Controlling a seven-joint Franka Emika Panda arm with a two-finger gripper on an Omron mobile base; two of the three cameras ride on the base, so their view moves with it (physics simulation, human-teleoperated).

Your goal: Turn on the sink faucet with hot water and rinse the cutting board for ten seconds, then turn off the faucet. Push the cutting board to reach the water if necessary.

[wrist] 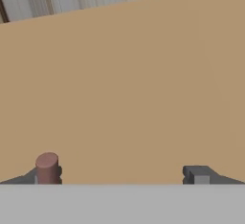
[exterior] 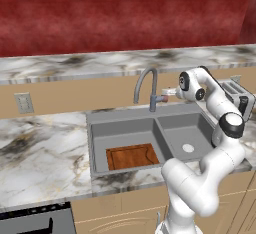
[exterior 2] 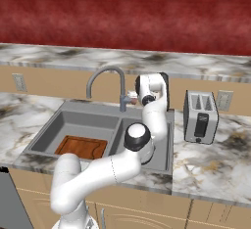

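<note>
The sink faucet (exterior: 148, 81) (exterior 2: 109, 76) arches over the left basin of the grey sink (exterior: 200, 112) (exterior 2: 49, 125). No water runs from its spout. Its side lever has a reddish tip (wrist: 47, 164) (exterior: 163, 98) (exterior 2: 128, 99). My gripper (exterior: 169, 92) (exterior 2: 133, 96) (wrist: 123, 175) hovers level with that lever, just to its right, and stands open. In the hand view the reddish tip sits against the left fingertip (wrist: 33, 176), with the wide gap between the fingers empty. The reddish-brown cutting board (exterior: 131, 156) (exterior 2: 82, 147) lies flat on the floor of the left basin, toward its front.
A silver toaster (exterior: 239, 94) (exterior 2: 200, 117) stands on the marble counter (exterior: 40, 143) (exterior 2: 211, 164) right of the sink. The tan backsplash (wrist: 134, 84) rises close behind the faucet. The right basin has a pale round drain (exterior: 188, 148).
</note>
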